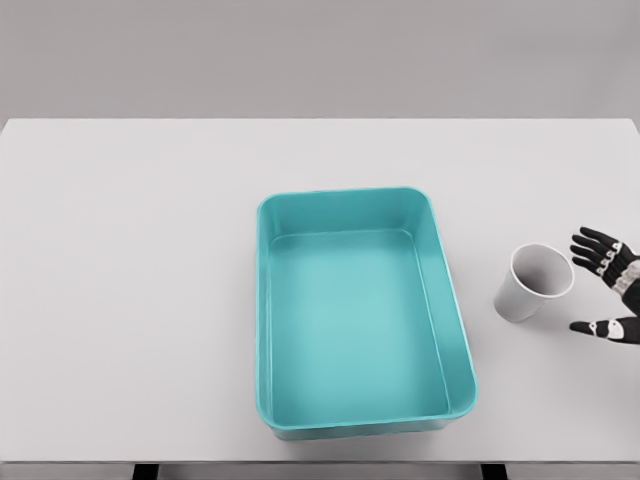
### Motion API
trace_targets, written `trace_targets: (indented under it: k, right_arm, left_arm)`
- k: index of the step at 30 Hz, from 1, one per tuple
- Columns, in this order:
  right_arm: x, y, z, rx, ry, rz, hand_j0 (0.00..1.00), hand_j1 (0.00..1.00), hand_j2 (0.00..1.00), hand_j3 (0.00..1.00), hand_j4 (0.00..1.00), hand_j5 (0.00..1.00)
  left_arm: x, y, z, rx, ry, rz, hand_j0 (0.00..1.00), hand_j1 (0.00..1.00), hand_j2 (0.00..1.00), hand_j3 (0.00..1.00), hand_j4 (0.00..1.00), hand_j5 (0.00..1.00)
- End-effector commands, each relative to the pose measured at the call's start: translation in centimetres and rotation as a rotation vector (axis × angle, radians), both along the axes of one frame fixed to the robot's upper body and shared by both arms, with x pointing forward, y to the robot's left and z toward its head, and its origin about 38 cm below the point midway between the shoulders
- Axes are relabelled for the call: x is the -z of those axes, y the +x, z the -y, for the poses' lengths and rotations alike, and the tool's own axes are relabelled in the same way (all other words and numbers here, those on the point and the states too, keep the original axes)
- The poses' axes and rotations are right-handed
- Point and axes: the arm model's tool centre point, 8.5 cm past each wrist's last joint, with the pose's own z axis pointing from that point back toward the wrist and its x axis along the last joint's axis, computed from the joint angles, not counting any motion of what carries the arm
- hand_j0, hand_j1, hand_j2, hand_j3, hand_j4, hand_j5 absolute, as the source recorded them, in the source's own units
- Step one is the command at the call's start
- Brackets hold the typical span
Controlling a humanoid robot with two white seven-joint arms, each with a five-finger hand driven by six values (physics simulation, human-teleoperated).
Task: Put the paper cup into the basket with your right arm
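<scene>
At the right edge of the frame the right hand was spread wide, holding nothing, its fingers just beside the paper cup without touching it. The cup stood right of the teal basket, apart from it, on the white worktop.

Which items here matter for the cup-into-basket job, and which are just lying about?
Belongs to the job:
- paper cup, upright, right of the basket
- teal basket, empty
- right robot hand, open beside the cup, apart from it

Lying about:
- nothing besides the white table
</scene>
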Motion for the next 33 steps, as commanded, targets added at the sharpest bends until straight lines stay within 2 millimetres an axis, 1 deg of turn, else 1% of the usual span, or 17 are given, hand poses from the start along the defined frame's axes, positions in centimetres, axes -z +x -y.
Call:
trace_targets:
  k: [1, 5, 8, 17, 21, 23, 28, 33]
  right_arm:
    - [1.0, -0.3, -0.1, 0.015, 0.025, -0.007, 1.0, 1.0, 1.0, 1.0, 1.0, 1.0]
    - [1.1, -0.1, -0.7, 0.014, 0.039, 0.006, 1.0, 1.0, 1.0, 1.0, 1.0, 1.0]
    - [0.8, 0.7, -1.4, -0.004, 0.046, 0.02, 1.0, 1.0, 1.0, 1.0, 1.0, 1.0]
    - [2.0, 0.7, -2.5, -0.012, 0.058, 0.007, 1.0, 1.0, 1.0, 1.0, 1.0, 1.0]
    - [1.8, 1.2, -2.8, -0.018, 0.053, 0.019, 1.0, 1.0, 1.0, 1.0, 1.0, 1.0]
    - [1.9, 1.5, -3.3, -0.024, 0.051, 0.024, 1.0, 1.0, 1.0, 1.0, 1.0, 1.0]
    - [2.7, 1.4, -3.8, -0.027, 0.045, 0.01, 1.0, 1.0, 1.0, 1.0, 1.0, 1.0]
    - [2.4, 1.8, -4.2, -0.034, 0.053, 0.026, 1.0, 1.0, 1.0, 1.0, 1.0, 1.0]
  left_arm:
    - [0.0, 0.0, 0.0, 0.0, 0.0, 0.0, 1.0, 1.0, 1.0, 1.0, 1.0, 1.0]
    - [0.0, 0.0, 0.0, 0.0, 0.0, 0.0, 1.0, 1.0, 1.0, 1.0, 1.0, 1.0]
    - [0.0, 0.0, 0.0, 0.0, 0.0, 0.0, 1.0, 1.0, 1.0, 1.0, 1.0, 1.0]
    - [0.0, 0.0, 0.0, 0.0, 0.0, 0.0, 1.0, 1.0, 1.0, 1.0, 1.0, 1.0]
    - [0.0, 0.0, 0.0, 0.0, 0.0, -0.001, 1.0, 1.0, 1.0, 1.0, 1.0, 1.0]
    - [0.0, 0.0, 0.0, 0.0, 0.0, 0.0, 1.0, 1.0, 1.0, 1.0, 1.0, 1.0]
    - [0.0, 0.0, 0.0, 0.0, 0.0, 0.0, 1.0, 1.0, 1.0, 1.0, 1.0, 1.0]
    - [0.0, 0.0, 0.0, 0.0, 0.0, 0.0, 1.0, 1.0, 1.0, 1.0, 1.0, 1.0]
